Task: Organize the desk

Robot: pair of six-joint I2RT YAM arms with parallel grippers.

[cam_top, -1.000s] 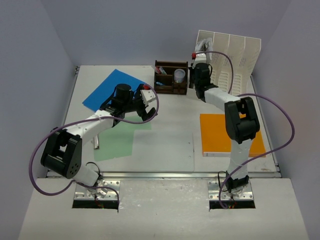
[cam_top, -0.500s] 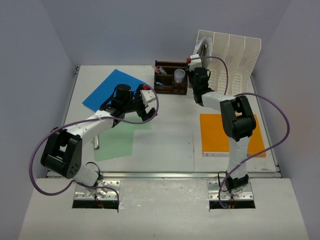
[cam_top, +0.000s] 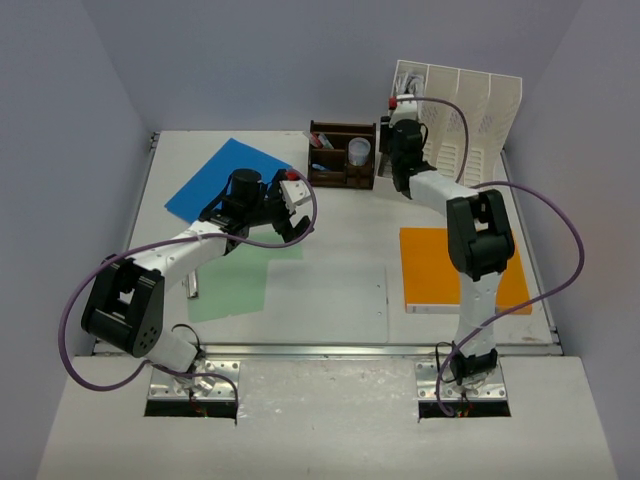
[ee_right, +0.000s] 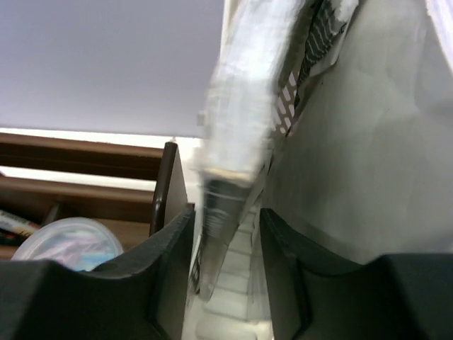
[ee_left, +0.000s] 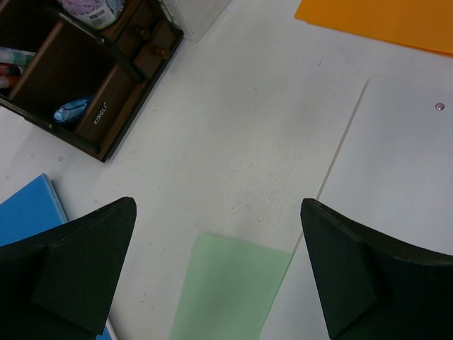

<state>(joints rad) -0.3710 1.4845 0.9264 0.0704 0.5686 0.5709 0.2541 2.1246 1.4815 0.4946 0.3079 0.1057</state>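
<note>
The desk is a wide white tabletop. My right gripper reaches into the leftmost slot of the white file rack. Its jaws stand apart around a thin printed booklet. The booklet is upright and blurred, with a gap showing on each side. My left gripper hangs wide open and empty above the desk. The corner of a pale green sheet lies below it.
A dark brown pen organizer stands left of the rack, with a clear round tub and pens inside. A blue folder lies at the back left. An orange folder lies on the right and a white board in the front middle.
The right jaws have parted from the booklet at the rack's left slot. The right wrist shifted slightly left, then back. The left arm has not moved.
</note>
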